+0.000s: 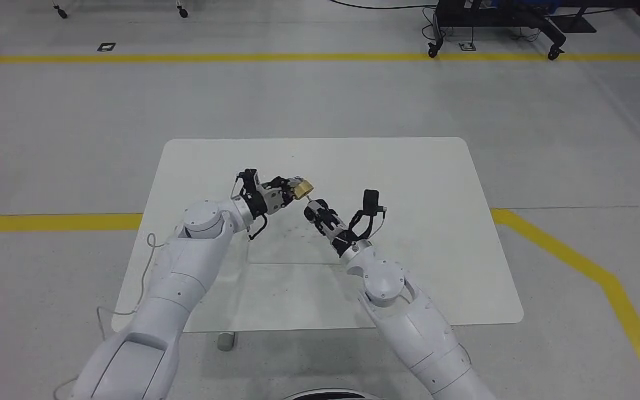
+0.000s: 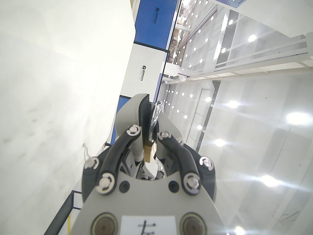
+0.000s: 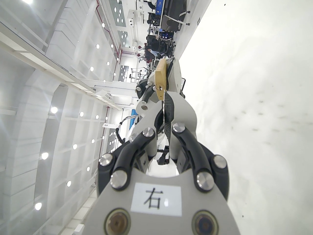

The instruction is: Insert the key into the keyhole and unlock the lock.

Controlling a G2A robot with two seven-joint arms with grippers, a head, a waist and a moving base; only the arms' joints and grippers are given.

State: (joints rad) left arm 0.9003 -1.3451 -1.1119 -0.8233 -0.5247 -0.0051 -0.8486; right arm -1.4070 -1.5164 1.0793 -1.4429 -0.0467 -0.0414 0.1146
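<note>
A small brass padlock [image 1: 301, 187] is held over the middle of the white table [image 1: 420, 180], with my left gripper [image 1: 286, 190] shut on it. In the left wrist view the brass body [image 2: 149, 151] and silver shackle [image 2: 156, 113] sit between the shut fingers [image 2: 137, 113]. My right gripper [image 1: 316, 208] faces it from close by and is shut on a thin silver key [image 3: 162, 110]. In the right wrist view the key's tip points at the padlock [image 3: 160, 79], just short of its keyhole [image 3: 160, 88]. I cannot tell whether the tip touches the lock.
The two grippers meet tip to tip above the table's centre. The table's far edge [image 1: 320, 140] and right side lie farther off. Yellow floor lines [image 1: 560, 250] run past the table, and wheeled carts [image 1: 490, 25] stand far behind.
</note>
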